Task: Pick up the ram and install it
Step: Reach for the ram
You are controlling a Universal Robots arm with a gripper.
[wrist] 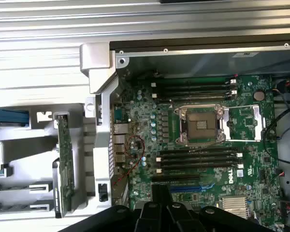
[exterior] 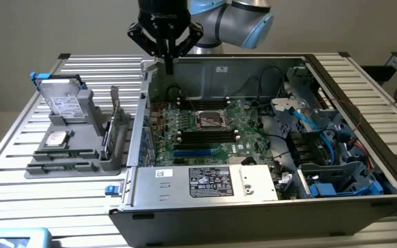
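Two thin green ram sticks (exterior: pixel 65 153) lie in the front slots of the grey holder (exterior: pixel 74 173), on the exterior view's left. My gripper (exterior: pixel 168 63) hangs high over the back left corner of the open computer case (exterior: pixel 254 206), far from the holder. Its black fingers are shut, with nothing between them. In the wrist view the gripper body (wrist: pixel 159 215) sits over the motherboard (wrist: pixel 150 96). Black memory slots (wrist: pixel 198 159) run on both sides of the processor socket (wrist: pixel 201 124).
The holder also carries a silver hard drive (exterior: pixel 64 101) standing upright and a broader green expansion card (exterior: pixel 118 116) on edge, close to the case's left wall (exterior: pixel 143 119). Cables and blue drive bays (exterior: pixel 336 181) crowd the case's right side. Slatted metal table (exterior: pixel 19 155) all around.
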